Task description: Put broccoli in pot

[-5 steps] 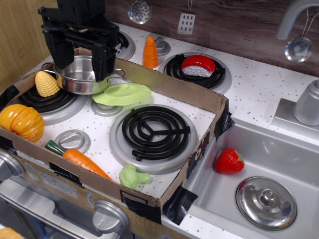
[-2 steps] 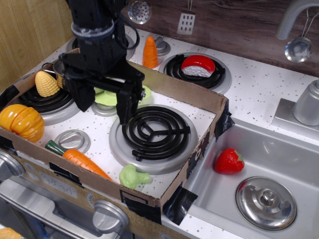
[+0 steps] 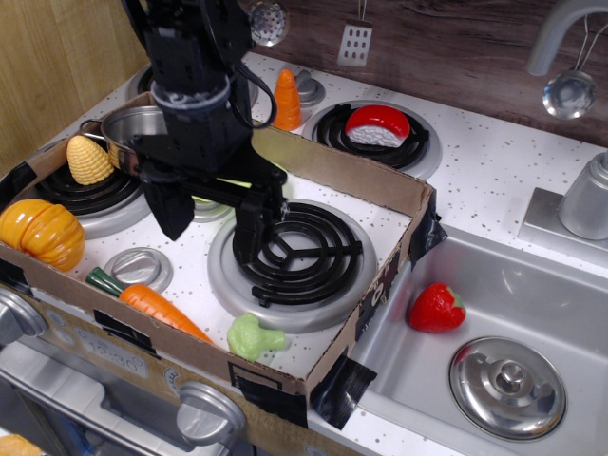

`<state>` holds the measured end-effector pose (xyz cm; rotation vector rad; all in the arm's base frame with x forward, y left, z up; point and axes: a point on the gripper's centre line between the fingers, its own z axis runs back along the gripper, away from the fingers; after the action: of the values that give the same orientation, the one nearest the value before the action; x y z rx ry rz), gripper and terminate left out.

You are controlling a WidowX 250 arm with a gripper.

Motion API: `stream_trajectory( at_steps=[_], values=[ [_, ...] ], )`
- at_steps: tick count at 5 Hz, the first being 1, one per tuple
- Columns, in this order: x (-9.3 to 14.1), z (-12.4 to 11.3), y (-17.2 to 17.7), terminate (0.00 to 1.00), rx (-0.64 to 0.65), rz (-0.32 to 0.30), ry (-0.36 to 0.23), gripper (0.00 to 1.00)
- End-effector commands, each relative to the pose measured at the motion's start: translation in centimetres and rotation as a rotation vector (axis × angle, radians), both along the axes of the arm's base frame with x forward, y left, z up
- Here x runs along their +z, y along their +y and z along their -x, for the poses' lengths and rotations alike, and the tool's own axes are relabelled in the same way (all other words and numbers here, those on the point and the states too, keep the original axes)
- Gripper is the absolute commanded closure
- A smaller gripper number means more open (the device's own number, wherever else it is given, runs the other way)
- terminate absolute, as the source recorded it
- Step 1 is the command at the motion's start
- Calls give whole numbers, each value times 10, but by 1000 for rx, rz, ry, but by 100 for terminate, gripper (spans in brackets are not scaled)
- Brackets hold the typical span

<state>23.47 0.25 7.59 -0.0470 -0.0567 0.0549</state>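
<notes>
Only one view here, looking down at a toy stove set into a speckled white worktop [image 3: 494, 180]. A shallow cardboard tray [image 3: 328, 166] frames two of the burners.

The black hand [image 3: 211, 228] hangs over the left edge of the big front coil burner [image 3: 294, 249], fingers pointing down and spread apart, nothing between them. So it's open and empty. One finger sits over the burner's left rim, the other is further left over the white surface.

The broccoli [image 3: 253, 336] is lying at the front edge of the tray, just beside the front rim of that burner, stem pointing right. It's well apart from the hand, closer to the camera.

The pot [image 3: 128, 126] is back left, mostly hidden behind the arm, only its left rim and a bit of the inside showing. It sits next to the yellow corn [image 3: 88, 160] on the front-left burner.

Other stuff: an orange pumpkin [image 3: 40, 233] at the far left, a carrot [image 3: 152, 306] along the front wall left of the broccoli. Over in the sink [image 3: 532, 285] there's a strawberry [image 3: 436, 308] and a steel lid [image 3: 506, 387].
</notes>
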Motion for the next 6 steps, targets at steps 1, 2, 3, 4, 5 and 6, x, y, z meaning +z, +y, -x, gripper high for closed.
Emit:
stream_trajectory(
  at_steps=[1, 2, 3, 4, 5, 6],
  values=[
    [-13, 9, -18, 0, -7, 10, -30, 0],
    [-22, 21, -30, 0, 1, 1, -53, 0],
    [-28, 24, -39, 0, -9, 5, -37, 0],
    [-29, 19, -42, 0, -28, -1, -32, 0],
    [-27, 14, -40, 0, -37, -10, -28, 0],
    [-32, 10, -38, 0, -40, 1, -19, 0]
  ],
)
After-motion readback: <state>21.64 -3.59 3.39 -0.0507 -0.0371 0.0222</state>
